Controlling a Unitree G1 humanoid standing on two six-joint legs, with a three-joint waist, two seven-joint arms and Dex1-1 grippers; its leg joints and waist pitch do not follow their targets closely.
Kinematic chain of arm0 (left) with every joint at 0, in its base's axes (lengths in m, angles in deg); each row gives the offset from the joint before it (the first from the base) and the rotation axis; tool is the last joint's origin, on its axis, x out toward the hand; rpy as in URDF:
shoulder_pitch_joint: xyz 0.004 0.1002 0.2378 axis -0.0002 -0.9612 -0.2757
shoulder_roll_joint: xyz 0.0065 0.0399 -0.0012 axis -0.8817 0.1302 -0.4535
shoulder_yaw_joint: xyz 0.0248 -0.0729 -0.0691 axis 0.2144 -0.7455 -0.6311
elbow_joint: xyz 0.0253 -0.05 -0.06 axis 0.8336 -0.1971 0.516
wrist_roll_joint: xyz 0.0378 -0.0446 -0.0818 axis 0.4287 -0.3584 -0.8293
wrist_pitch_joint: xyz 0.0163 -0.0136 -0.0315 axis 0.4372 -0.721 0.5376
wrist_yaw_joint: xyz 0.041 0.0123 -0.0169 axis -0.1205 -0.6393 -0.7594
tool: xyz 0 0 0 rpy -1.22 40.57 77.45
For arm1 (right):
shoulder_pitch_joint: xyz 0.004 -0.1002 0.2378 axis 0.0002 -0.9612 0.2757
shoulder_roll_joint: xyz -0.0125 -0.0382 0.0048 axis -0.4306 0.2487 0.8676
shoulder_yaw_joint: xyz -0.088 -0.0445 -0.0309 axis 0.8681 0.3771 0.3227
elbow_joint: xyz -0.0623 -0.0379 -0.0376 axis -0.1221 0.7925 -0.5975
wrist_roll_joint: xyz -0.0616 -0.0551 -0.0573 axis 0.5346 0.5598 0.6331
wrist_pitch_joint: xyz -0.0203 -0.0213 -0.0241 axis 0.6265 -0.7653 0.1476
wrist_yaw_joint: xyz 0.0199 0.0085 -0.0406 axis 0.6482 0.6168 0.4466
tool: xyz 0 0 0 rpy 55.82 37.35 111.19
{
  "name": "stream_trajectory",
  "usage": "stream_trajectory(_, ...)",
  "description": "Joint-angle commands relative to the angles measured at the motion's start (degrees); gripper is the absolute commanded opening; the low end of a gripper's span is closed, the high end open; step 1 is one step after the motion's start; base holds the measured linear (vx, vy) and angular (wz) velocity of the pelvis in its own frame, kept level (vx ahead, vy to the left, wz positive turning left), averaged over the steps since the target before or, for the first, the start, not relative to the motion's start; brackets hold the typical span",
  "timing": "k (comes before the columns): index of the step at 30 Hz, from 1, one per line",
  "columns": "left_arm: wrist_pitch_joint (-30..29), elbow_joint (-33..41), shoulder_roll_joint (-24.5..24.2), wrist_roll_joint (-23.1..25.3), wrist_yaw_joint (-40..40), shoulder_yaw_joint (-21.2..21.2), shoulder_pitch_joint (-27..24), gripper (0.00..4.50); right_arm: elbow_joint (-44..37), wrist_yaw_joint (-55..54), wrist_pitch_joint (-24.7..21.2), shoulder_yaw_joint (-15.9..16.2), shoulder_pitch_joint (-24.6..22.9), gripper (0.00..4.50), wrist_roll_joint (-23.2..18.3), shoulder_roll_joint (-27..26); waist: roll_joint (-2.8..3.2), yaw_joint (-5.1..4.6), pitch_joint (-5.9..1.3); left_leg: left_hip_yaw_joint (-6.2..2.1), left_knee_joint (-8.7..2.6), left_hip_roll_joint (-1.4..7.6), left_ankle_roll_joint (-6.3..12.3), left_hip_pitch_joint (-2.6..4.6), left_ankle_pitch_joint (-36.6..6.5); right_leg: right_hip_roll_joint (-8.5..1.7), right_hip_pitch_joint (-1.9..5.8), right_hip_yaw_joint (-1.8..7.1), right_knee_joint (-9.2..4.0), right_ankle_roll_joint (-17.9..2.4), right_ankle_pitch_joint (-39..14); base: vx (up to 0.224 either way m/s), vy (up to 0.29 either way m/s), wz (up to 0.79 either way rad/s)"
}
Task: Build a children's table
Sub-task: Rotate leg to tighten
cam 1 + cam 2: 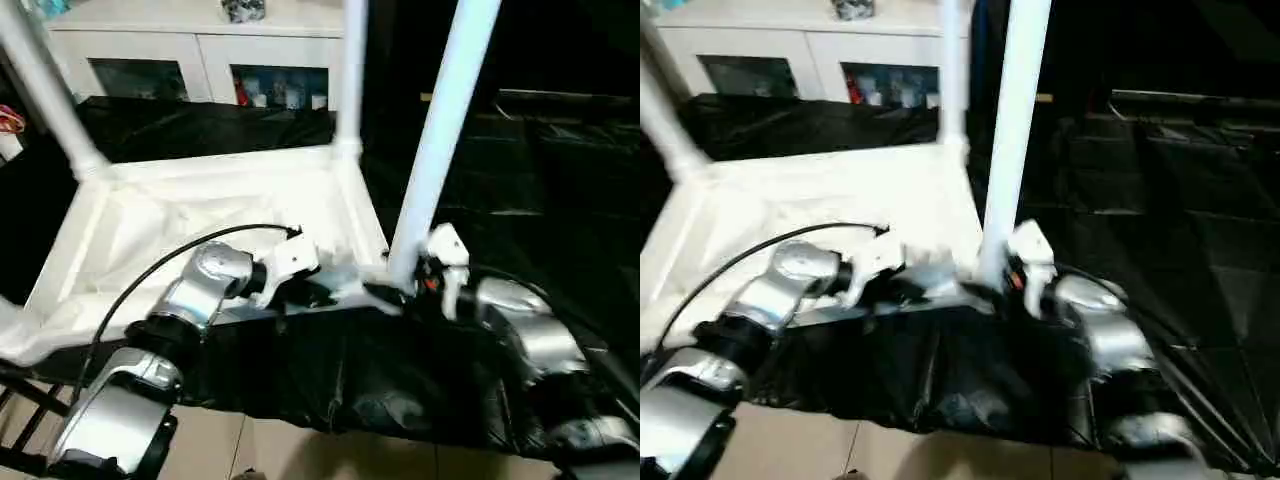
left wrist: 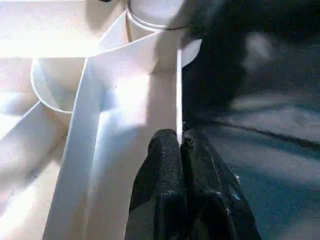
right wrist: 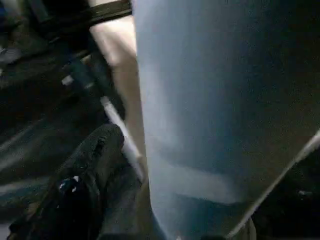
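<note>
the robot's silver left forearm and silver right forearm fill the foreground, both reaching forward to the near edge of the children's table; the table lies upside down on a black sheet, its ribbed underside facing up; the sheet covers a raised surface and hangs over its front edge above a pale floor; three legs are seen standing up from the corner sockets: one at the far left, one at the far right corner, and one at the near right corner, the last leaning slightly to the right as it rises.

the left gripper is at the table's near rim, close to the near right corner; in the left wrist view its two black fingers are pressed together with the thin white rim wall pinched between their tips; the rim runs away from the fingers toward the round socket that holds the leg's base.

the right gripper sits against the base of the near right leg; in the right wrist view one black finger lies beside the leg's broad white surface; the second finger is hidden, so whether the grip is closed on the leg cannot be told.

a black cable loops from the left wrist over the underside; a white cabinet with glass doors stands behind.
</note>
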Motion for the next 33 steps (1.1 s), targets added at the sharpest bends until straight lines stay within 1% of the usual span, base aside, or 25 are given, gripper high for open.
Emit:
stream_trajectory(1, 2.18, 2.35, 0.67, -1.38, 1.31, 1.06, 0.83, 0.0, -2.23, 6.87, -2.4, 6.09, -1.09, 3.62, -0.31, 0.44, -0.52, 0.23, -3.13, 0.01, -4.22, 1.56, 4.44, -0.06, -10.76, -3.43, 3.65, 2.75, -3.79, -12.72, -12.88, 0.0, 0.0, 0.0)
stream_trajectory(3, 2.36, 2.28, 0.02, -1.28, 2.23, 0.87, 1.03, 0.0, -3.37, 8.81, -3.3, 6.64, -1.25, 3.62, -0.64, 1.41, -0.85, 0.48, -3.17, 0.09, -4.14, 1.63, 4.45, -0.02, -9.76, -3.43, 3.48, 2.93, -3.79, -12.15, -13.09, 0.0, 0.0, 0.0)
stream_trajectory(5, 2.31, 2.34, -0.49, -1.47, 2.98, 0.64, 1.16, 0.0, -3.84, 10.64, -3.86, 7.4, -1.45, 3.62, -0.75, 2.12, -0.74, 0.81, -3.27, 0.05, -4.04, 1.62, 4.51, -0.13, -8.34, -3.49, 3.45, 2.94, -3.6, -12.14, -12.08, 0.0, 0.0, 0.0)
stream_trajectory(6, 2.38, 2.19, -0.68, -1.49, 3.24, 0.52, 1.25, 0.0, -3.64, 11.23, -3.8, 7.8, -1.42, 3.62, -0.5, 2.25, -1.05, 0.95, -3.34, 0.04, -3.96, 1.55, 4.61, -0.26, -7.37, -3.51, 3.58, 2.89, -3.38, -12.18, -11.26, 0.0, 0.0, 0.0)
stream_trajectory(7, 2.39, 2.18, -0.69, -1.49, 3.25, 0.51, 1.26, 0.0, -3.63, 11.26, -3.8, 7.82, -1.42, 3.62, -0.49, 2.26, -1.18, 0.97, -3.36, 0.07, -3.91, 1.54, 4.71, -0.28, -7.03, -3.52, 3.53, 2.91, -3.38, -12.17, -11.0, 0.0, 0.0, 0.0)
stream_trajectory(8, 2.47, 2.07, -0.84, -1.56, 3.47, 0.48, 1.32, 0.0, -3.6, 11.72, -3.79, 8.12, -1.42, 3.46, -0.32, 2.41, -0.98, 1.01, -3.44, 0.03, -3.83, 1.56, 4.79, -0.33, -6.19, -3.51, 3.48, 2.86, -3.2, -12.46, -9.89, 0.0, 0.0, 0.0)
stream_trajectory(9, 2.47, 1.85, -1.08, -1.71, 3.61, 0.38, 1.36, 0.0, -3.53, 11.95, -4.46, 8.36, -1.19, 3.46, -0.51, 2.19, -1.36, 0.97, -3.46, 0.08, -3.83, 1.58, 4.84, -0.29, -5.95, -3.47, 3.5, 2.85, -3.17, -12.51, -9.44, 0.0, 0.0, 0.0)
stream_trajectory(10, 2.44, 1.77, -1.13, -1.78, 3.59, 0.33, 1.37, 0.0, -3.54, 11.99, -4.75, 8.45, -1.07, 3.46, -0.65, 2.11, -1.31, 1.04, -3.51, 0.02, -3.78, 1.53, 4.96, -0.37, -5.21, -3.47, 3.57, 2.85, -2.92, -12.74, -8.61, 0.0, 0.0, 0.0)
stream_trajectory(11, 2.29, 1.76, -1.14, -1.9, 3.69, 0.26, 1.37, 0.0, -3.54, 12.05, -4.98, 8.51, -0.96, 3.2, -0.75, 2.03, -1.28, 1.04, -3.49, 0.08, -3.76, 1.51, 5.03, -0.34, -5.27, -3.46, 3.5, 2.84, -2.97, -12.83, -8.53, 0.0, 0.0, 0.0)
stream_trajectory(12, 2.2, 1.77, -1.13, -1.97, 3.77, 0.23, 1.37, 0.0, -3.55, 12.11, -5.08, 8.53, -0.91, 3.14, -0.77, 2.0, -1.3, 1.06, -3.49, 0.1, -3.73, 1.48, 5.04, -0.36, -5.32, -3.49, 3.52, 2.84, -2.96, -12.83, -8.52, 0.0, 0.0, 0.0)
stream_trajectory(14, 1.8, 1.93, -1.09, -2.14, 4.11, 0.1, 1.29, 0.0, -3.43, 12.33, -5.27, 8.56, -0.75, 3.06, -0.93, 1.82, -1.17, 1.12, -3.43, 0.1, -3.78, 1.46, 4.84, -0.35, -5.93, -3.53, 3.52, 2.85, -3.12, -12.63, -9.45, 0.0, 0.0, 0.0)
stream_trajectory(16, 1.64, 1.93, -1.06, -2.19, 4.29, 0.06, 1.28, 0.0, -3.35, 12.42, -5.24, 8.55, -0.72, 2.81, -0.97, 1.77, -1.21, 1.13, -3.4, 0.09, -3.81, 1.47, 4.67, -0.33, -6.4, -3.53, 3.51, 2.84, -3.18, -12.43, -10.09, 0.0, 0.0, 0.0)
stream_trajectory(18, 1.36, 1.87, -1.09, -2.19, 4.65, 0.07, 1.32, 0.0, -2.94, 12.59, -5.19, 8.46, -0.57, 2.69, -1.06, 1.57, -0.87, 1.27, -3.44, 0.01, -3.84, 1.49, 4.37, -0.3, -6.53, -3.56, 3.51, 2.82, -3.17, -12.36, -10.3, 0.0, 0.0, 0.0)
stream_trajectory(20, 1.33, 1.88, -1.1, -2.18, 4.69, 0.08, 1.32, 0.0, -2.85, 12.6, -5.15, 8.46, -0.56, 2.56, -1.06, 1.53, -1.01, 1.24, -3.45, 0.04, -3.83, 1.49, 4.31, -0.29, -6.53, -3.5, 3.5, 2.82, -3.19, -12.38, -10.01, 0.0, 0.0, 0.0)
stream_trajectory(21, 0.89, 1.99, -1.17, -2.18, 4.62, 0.07, 1.26, 0.0, -2.6, 12.3, -5.03, 8.3, -0.78, 2.34, -1.17, 1.17, -0.8, 1.25, -3.46, 0.02, -3.81, 1.48, 4.26, -0.35, -6.52, -3.48, 3.53, 2.82, -3.17, -12.52, -9.41, 0.0, 0.0, 0.0)
stream_trajectory(22, 0.62, 2.0, -1.14, -2.15, 4.39, 0.06, 1.27, 0.0, -2.64, 11.95, -5.12, 8.11, -1.0, 2.34, -1.32, 0.96, -0.31, 1.29, -3.58, -0.02, -3.74, 1.45, 4.1, -0.28, -6.46, -3.48, 3.55, 2.79, -3.07, -12.84, -8.49, 0.0, 0.0, 0.0)
stream_trajectory(23, 0.56, 1.74, -0.96, -1.91, 3.46, -0.07, 1.37, 0.0, -2.87, 11.3, -5.2, 7.8, -1.42, 2.3, -1.56, 0.62, -0.52, 1.21, -3.54, 0.01, -3.72, 1.38, 4.13, -0.34, -6.42, -3.37, 3.62, 2.77, -3.05, -12.99, -7.67, 0.0, 0.0, 0.0)
stream_trajectory(24, 0.56, 1.72, -0.95, -1.89, 3.39, -0.08, 1.37, 0.0, -2.88, 11.25, -5.21, 7.77, -1.45, 2.26, -1.57, 0.6, -0.52, 1.21, -3.54, 0.01, -3.72, 1.38, 4.13, -0.34, -6.42, -3.37, 3.62, 2.77, -3.05, -12.99, -7.67, 0.0, 0.0, 0.0)
stream_trajectory(25, 0.49, 1.11, -0.42, -1.27, 1.22, -0.29, 1.67, 0.0, -3.32, 10.06, -5.12, 7.23, -2.2, 2.19, -1.78, 0.08, -0.22, 1.25, -3.55, -0.01, -3.71, 1.35, 4.01, -0.35, -6.76, -3.4, 3.66, 2.76, -3.09, -12.98, -7.97, 0.0, 0.0, 0.0)
stream_trajectory(27, 0.44, 0.81, -0.15, -0.96, 0.17, -0.39, 1.81, 0.0, -3.5, 9.53, -5.0, 7.01, -2.52, 2.12, -1.79, -0.14, -0.39, 1.21, -3.51, -0.04, -3.82, 1.37, 3.75, -0.32, -7.46, -3.39, 3.72, 2.69, -3.26, -12.7, -9.39, 0.0, 0.0, 0.0)
stream_trajectory(29, -0.49, -0.08, 1.35, -0.23, -3.95, -0.9, 2.47, 0.0, -3.33, 5.79, -4.5, 5.59, -3.37, 2.08, -1.76, -1.74, -0.14, 1.13, -3.26, 0.05, -3.95, 1.43, 3.22, -0.07, -9.0, -3.4, 3.4, 2.8, -3.7, -12.21, -11.57, 0.0, 0.0, 0.0)
stream_trajectory(30, -1.04, -0.43, 2.32, -0.13, -5.96, -1.29, 2.84, 0.0, -3.08, 3.34, -4.88, 4.79, -3.64, 2.06, -1.67, -2.75, -0.22, 1.09, -3.06, 0.06, -4.18, 1.42, 2.61, 0.23, -11.26, -3.45, 3.33, 2.76, -4.16, -11.69, -14.91, 0.0, 0.0, 0.0)
stream_trajectory(31, -1.94, -0.65, 3.29, -0.08, -7.76, -1.62, 3.2, 0.0, -2.72, 0.83, -5.05, 4.05, -3.82, 2.05, -1.44, -3.76, -0.3, 0.94, -2.93, 0.03, -4.38, 1.34, 1.88, 0.37, -12.25, -3.47, 3.31, 2.81, -4.42, -10.74, -17.84, 0.0, 0.0, 0.0)
stream_trajectory(32, -1.94, -0.65, 3.29, -0.08, -7.76, -1.62, 3.2, 0.0, -2.72, 0.83, -5.05, 4.05, -3.82, 2.04, -1.44, -3.76, -0.33, 0.87, -2.83, -0.06, -4.48, 1.26, 1.58, 0.39, -12.96, -3.51, 3.31, 2.76, -4.58, -10.23, -19.55, 0.0, 0.0, 0.0)
stream_trajectory(33, -2.76, -0.85, 5.41, 0.1, -11.02, -1.9, 3.68, 0.0, -1.9, -4.06, -5.13, 2.91, -4.15, 2.01, -0.99, -6.19, -0.55, 0.71, -2.84, -0.2, -4.62, 1.07, 1.46, 0.16, -13.09, -3.46, 3.65, 2.67, -4.79, -8.81, -22.06, 0.0, 0.0, 0.0)
